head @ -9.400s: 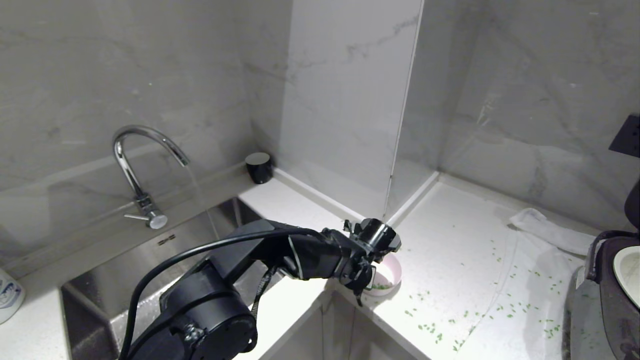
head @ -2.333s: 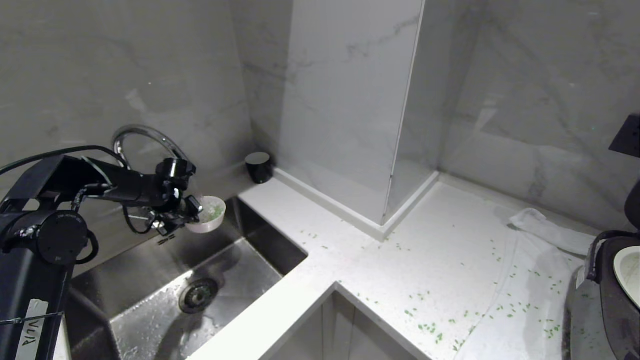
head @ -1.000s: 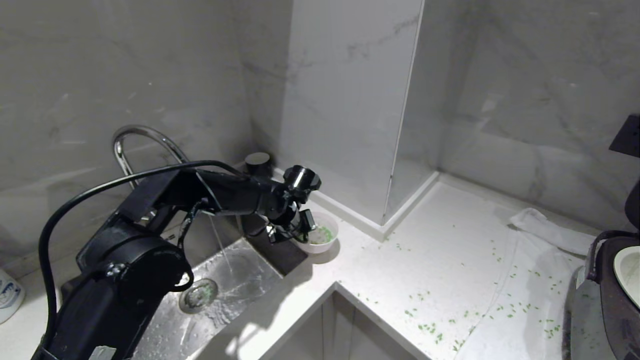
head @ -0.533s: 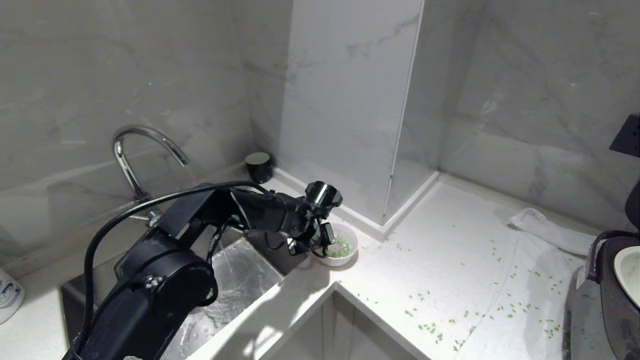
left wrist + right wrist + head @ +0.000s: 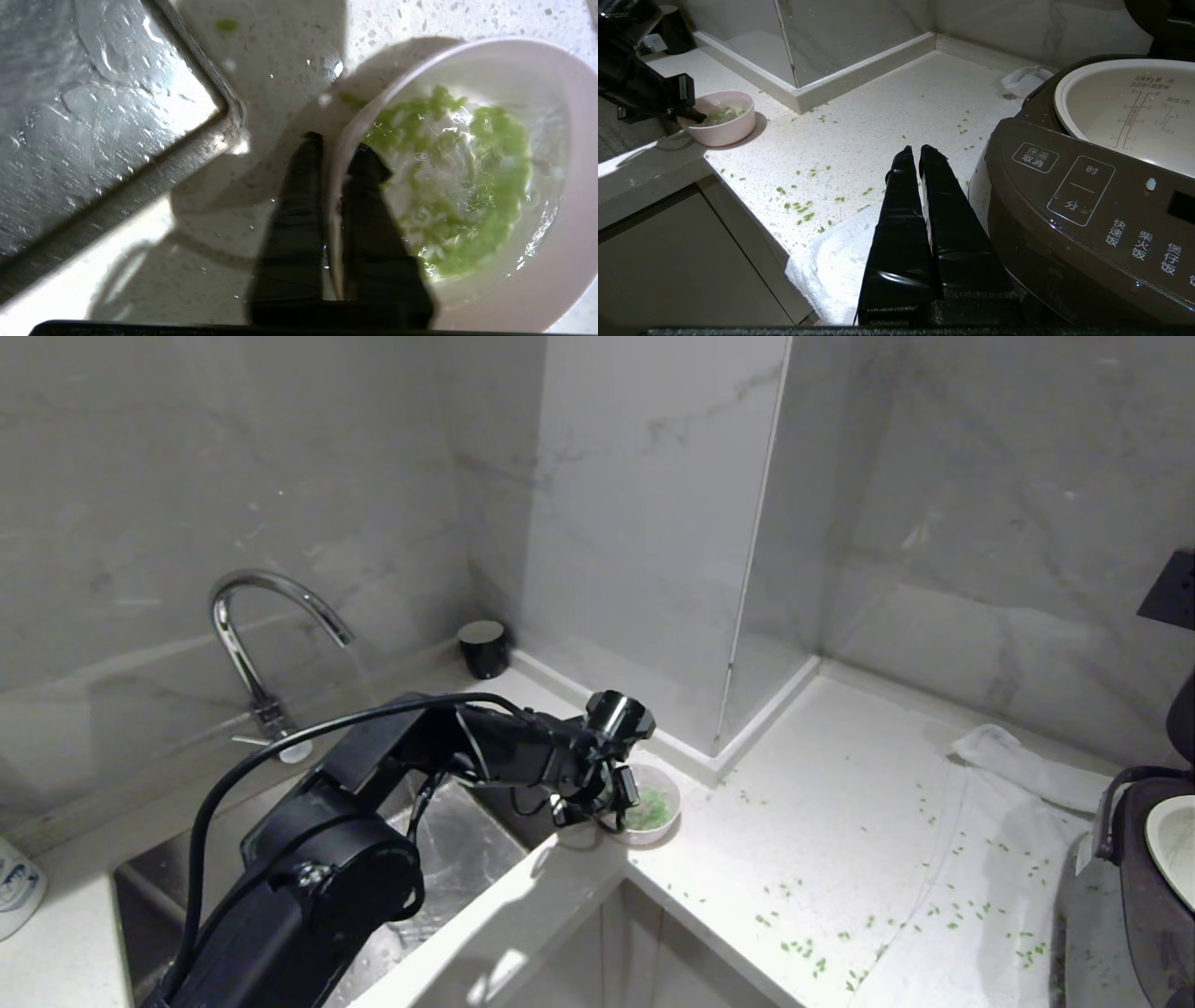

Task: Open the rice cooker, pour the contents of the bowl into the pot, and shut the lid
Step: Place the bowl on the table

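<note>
My left gripper [image 5: 624, 798] [image 5: 338, 144] is shut on the rim of the small pale pink bowl [image 5: 665, 826] [image 5: 577, 154], one finger inside and one outside. The bowl sits at the counter's corner beside the sink and holds the green grains [image 5: 467, 186] [image 5: 721, 114] in water. The dark rice cooker [image 5: 1087, 200] [image 5: 1139, 896] stands at the far right with its lid [image 5: 1162, 18] up and the cream pot [image 5: 1125, 107] bare inside. My right gripper [image 5: 919, 149] is shut and empty, close to the cooker's front left.
The steel sink [image 5: 448, 859] and chrome faucet [image 5: 243, 625] lie left of the bowl. A black cup [image 5: 483, 649] stands behind, by the wall pillar [image 5: 719, 747]. Loose green grains [image 5: 803, 947] dot the counter. A white cloth [image 5: 1027, 765] lies near the cooker.
My left arm has carried the bowl rightward from under the faucet, over the sink, to the counter corner. The bowl has come down to the counter over the last second.
</note>
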Tool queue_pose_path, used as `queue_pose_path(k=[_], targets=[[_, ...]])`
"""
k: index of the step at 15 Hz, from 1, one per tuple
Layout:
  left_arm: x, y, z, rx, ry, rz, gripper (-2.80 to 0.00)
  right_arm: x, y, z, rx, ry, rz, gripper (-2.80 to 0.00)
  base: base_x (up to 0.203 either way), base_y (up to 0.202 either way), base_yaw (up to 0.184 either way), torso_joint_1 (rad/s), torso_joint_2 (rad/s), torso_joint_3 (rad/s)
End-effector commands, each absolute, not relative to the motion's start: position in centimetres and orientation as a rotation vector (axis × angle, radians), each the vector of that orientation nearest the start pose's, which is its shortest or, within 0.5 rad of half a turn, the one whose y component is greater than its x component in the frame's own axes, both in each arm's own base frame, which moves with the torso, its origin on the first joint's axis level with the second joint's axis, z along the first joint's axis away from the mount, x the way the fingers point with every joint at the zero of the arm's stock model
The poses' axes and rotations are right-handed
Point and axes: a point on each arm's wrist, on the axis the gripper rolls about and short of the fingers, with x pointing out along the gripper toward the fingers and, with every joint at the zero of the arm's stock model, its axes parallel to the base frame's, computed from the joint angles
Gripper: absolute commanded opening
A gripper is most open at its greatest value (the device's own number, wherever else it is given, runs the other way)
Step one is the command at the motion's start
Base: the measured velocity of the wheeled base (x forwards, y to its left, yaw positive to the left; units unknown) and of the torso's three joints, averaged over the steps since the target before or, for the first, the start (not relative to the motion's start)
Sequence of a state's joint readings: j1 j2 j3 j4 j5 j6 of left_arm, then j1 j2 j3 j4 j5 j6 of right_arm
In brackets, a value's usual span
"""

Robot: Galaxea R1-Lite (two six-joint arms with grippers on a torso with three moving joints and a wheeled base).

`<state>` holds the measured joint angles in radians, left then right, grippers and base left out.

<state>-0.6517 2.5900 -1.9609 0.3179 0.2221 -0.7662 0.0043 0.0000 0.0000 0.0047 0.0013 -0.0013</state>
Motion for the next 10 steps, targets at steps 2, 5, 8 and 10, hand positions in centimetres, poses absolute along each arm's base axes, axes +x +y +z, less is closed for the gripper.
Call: queue_pose_path(k=[2, 5, 8, 10], targets=[[40.1, -30.1, 3.4, -0.315, 0.932, -0.045, 0.0, -2.3, 0.0, 7.5, -0.002, 0.005, 0.006, -2.8, 0.0, 0.0, 0.0, 0.0, 0.0, 0.0], [40.4, -29.6, 4.6, -0.34, 0.912, -0.039, 0.0, -2.3, 0.0, 7.5, -0.002, 0.005, 0.006, -2.8, 0.0, 0.0, 0.0, 0.0, 0.0, 0.0], [40.9, -27.9, 7.2, -0.375, 0.888, -0.013, 0.0, -2.3, 0.0, 7.5, -0.002, 0.005, 0.006, -2.8, 0.0, 0.0, 0.0, 0.0, 0.0, 0.0], [40.9, -26.5, 9.2, -0.394, 0.881, 0.01, 0.0, -2.3, 0.0, 7.5, -0.002, 0.006, 0.006, -2.8, 0.0, 0.0, 0.0, 0.0, 0.0, 0.0]])
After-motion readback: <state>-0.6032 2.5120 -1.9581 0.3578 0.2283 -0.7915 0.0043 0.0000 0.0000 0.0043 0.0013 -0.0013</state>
